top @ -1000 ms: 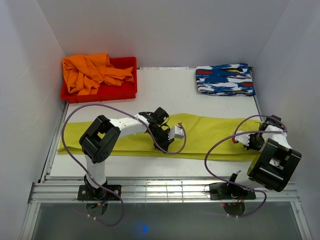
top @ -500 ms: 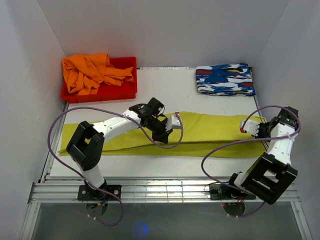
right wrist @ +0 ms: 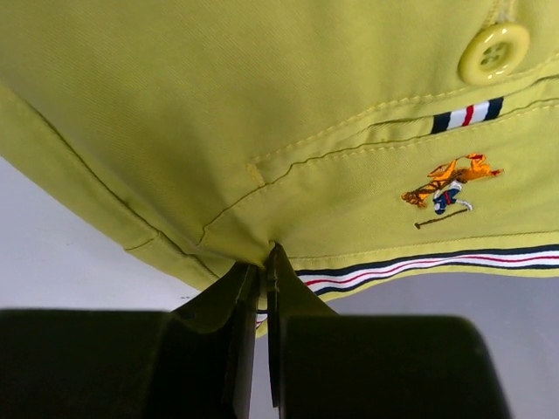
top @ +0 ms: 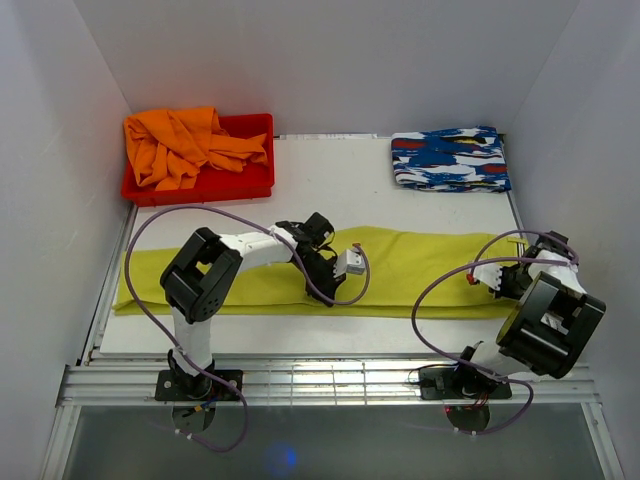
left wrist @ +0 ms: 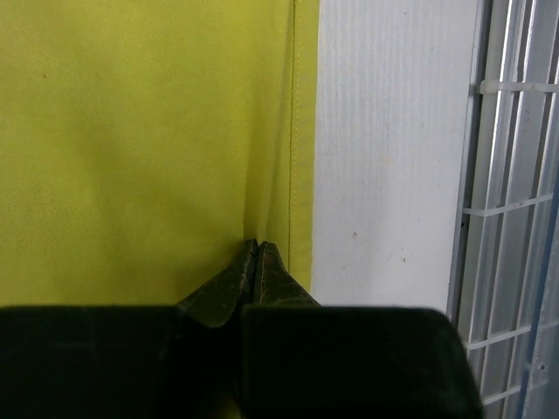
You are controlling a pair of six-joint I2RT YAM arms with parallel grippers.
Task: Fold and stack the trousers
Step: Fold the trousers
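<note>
The trousers (top: 420,262) lie across the middle of the frame, spanning the table (top: 340,185) left to right, waistband (right wrist: 419,266) at the right end. Behind them, a bin (top: 262,182) at upper left holds a crumpled garment (top: 180,145), and a folded patterned cloth (top: 450,160) lies at upper right. My left gripper (left wrist: 258,249) sits at their near edge, mid-frame, and my right gripper (right wrist: 265,257) at the waistband.

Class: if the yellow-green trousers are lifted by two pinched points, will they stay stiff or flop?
Probably floppy: the trousers lie thin and flat, and the cloth puckers where the right gripper pinches it. Likely light, since the left gripper pinches only a thin edge. Between the two grips the middle would probably sag.
</note>
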